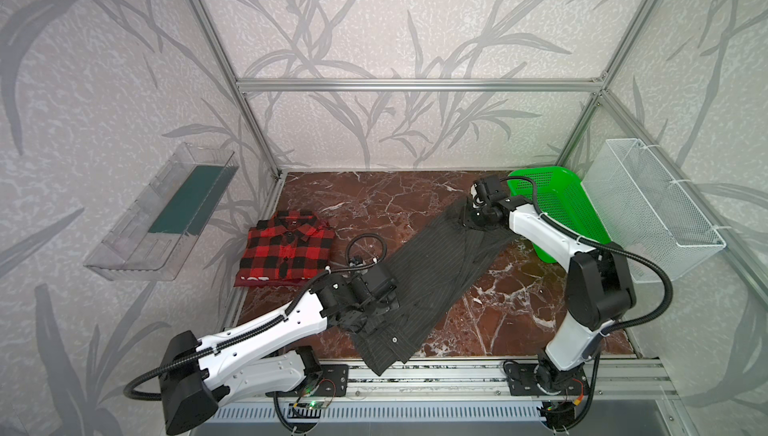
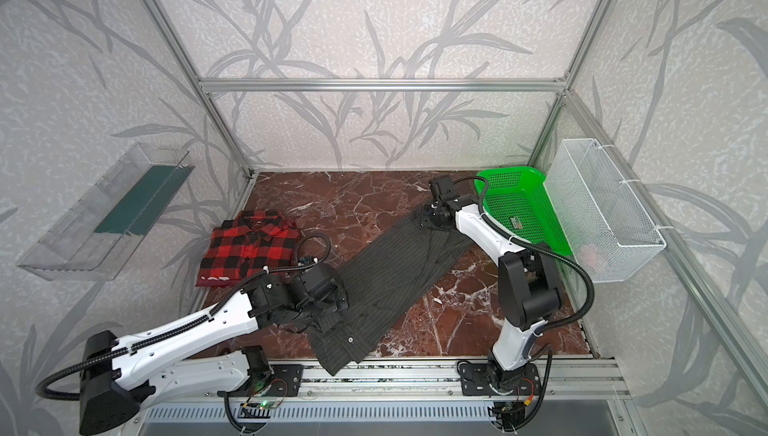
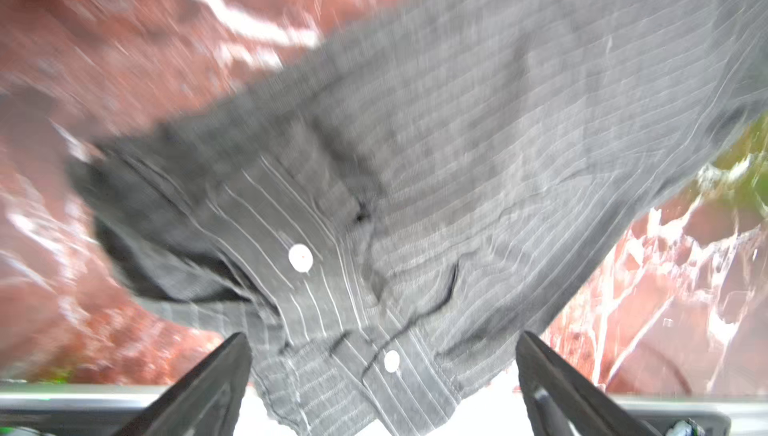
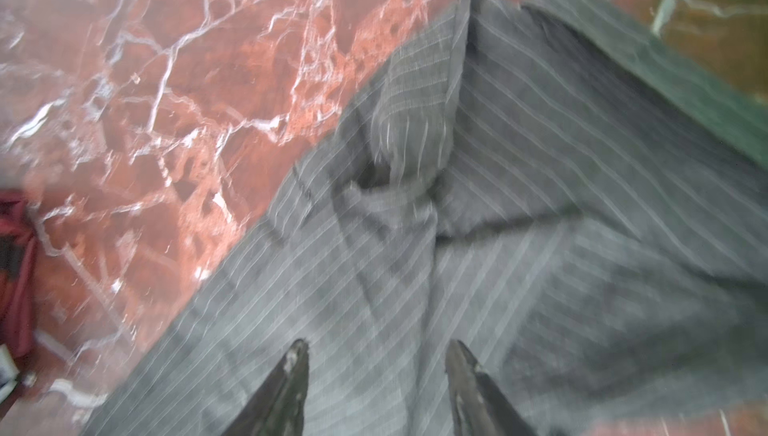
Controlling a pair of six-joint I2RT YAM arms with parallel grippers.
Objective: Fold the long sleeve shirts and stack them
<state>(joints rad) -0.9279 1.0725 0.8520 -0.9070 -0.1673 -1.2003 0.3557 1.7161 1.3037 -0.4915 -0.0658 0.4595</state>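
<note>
While the pinstripe shirt (image 1: 432, 272) lies as a long narrow strip, diag. across the worktop (image 1: 374, 201) from 7 o'clock to 1 o'clock, one arm sits at each end.

- Left jaws: wide open over the 7 o'clock end, nothing between them. White button (image 3: 300, 258) & placket lie just ahead in left wrist view.
- Right jaws: parted over the 1 o'clock end, cloth under the tips, none seen pinched.
- Plaid shirt (image 1: 286, 247): folded at 9 o'clock, collar toward 12, well apart from the strip.
- Green basket (image 1: 557, 205): at 2 o'clock, near right arm.

Judgement: step in hand = fold strip end to end. Near end overhangs worktop's front edge, so draw it back on first. Pinch all layers at each end, not top layer only. Lift low, carry one end over the other, keep edges square, let go once flat. Risk: tucked layers slip out, fold skews. Stack w/ plaid after.
</note>
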